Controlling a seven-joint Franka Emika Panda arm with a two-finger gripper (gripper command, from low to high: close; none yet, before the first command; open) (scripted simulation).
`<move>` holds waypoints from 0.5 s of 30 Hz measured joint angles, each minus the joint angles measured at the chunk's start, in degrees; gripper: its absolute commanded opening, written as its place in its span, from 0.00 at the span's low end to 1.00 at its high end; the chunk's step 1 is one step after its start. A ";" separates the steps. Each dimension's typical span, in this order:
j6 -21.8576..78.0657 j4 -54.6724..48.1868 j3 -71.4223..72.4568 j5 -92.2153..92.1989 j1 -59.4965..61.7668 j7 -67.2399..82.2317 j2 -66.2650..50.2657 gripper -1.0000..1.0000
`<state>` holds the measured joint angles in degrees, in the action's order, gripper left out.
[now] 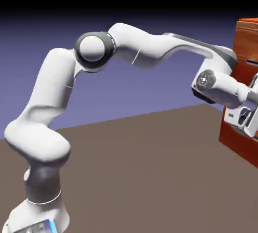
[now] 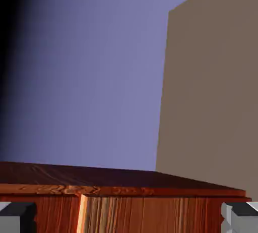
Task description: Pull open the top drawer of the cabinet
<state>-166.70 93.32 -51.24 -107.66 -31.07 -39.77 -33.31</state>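
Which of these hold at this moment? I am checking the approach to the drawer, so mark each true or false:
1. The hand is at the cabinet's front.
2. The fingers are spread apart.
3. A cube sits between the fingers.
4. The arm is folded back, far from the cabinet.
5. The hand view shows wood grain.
1. True: the gripper is up against the cabinet.
2. True: in the hand view the fingers sit at opposite bottom corners.
3. False: only the cabinet's wood shows between them; no cube is there.
4. False: the arm stretches out to the cabinet.
5. True: reddish-brown grain fills the bottom.
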 measured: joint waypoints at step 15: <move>2.54 -23.50 -17.79 -37.38 -10.55 0.93 -22.90 0.50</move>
<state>-164.16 69.82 -69.02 -145.04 -41.62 -38.84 -56.22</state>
